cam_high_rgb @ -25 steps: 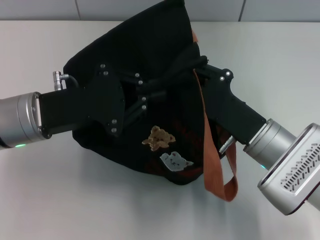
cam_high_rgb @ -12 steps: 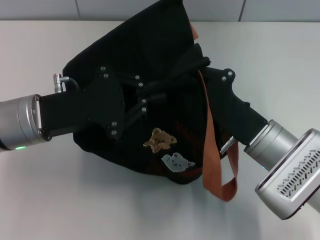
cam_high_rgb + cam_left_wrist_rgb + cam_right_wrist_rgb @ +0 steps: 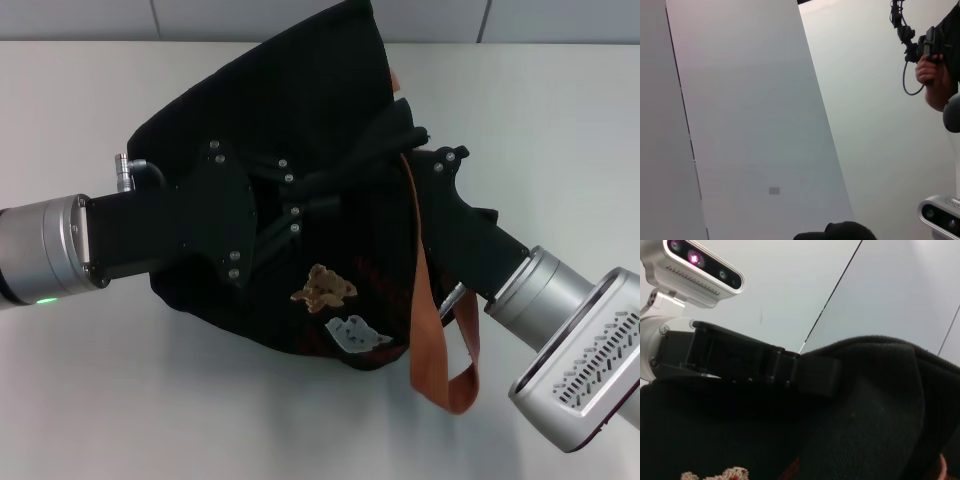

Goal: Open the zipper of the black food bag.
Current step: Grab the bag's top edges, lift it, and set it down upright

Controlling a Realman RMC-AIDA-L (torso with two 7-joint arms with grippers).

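Bag position: the black food bag (image 3: 300, 120) lies slumped on the white desk (image 3: 150, 400), in the middle of the head view, its front with the patches turned toward the camera
Left pincer: the left pincer (image 3: 325, 190) reaches in from the left side and its black links press into the upper fold of the bag; the fingers are clenched on it
Right pincer: the right pincer (image 3: 405, 135) comes from the lower right and its tip is buried in the bunched fabric at the bag's top right; its grip I cannot tell
Zipper: not possible to find, the top edge is crumpled between both pincers
Right wrist view: shows the left pincer (image 3: 812, 375) lying across the bag's black fabric (image 3: 865, 405)
Edges: the far edge of the desk runs just behind the bag, against a grey wall
Open room: wide bare desk in front of the bag and to both sides
Count: one bag; two animal patches, one tan (image 3: 322, 286) and one pale-blue (image 3: 355, 333); one orange-brown handle (image 3: 435, 330) seen hanging as a loop at the right; two arms
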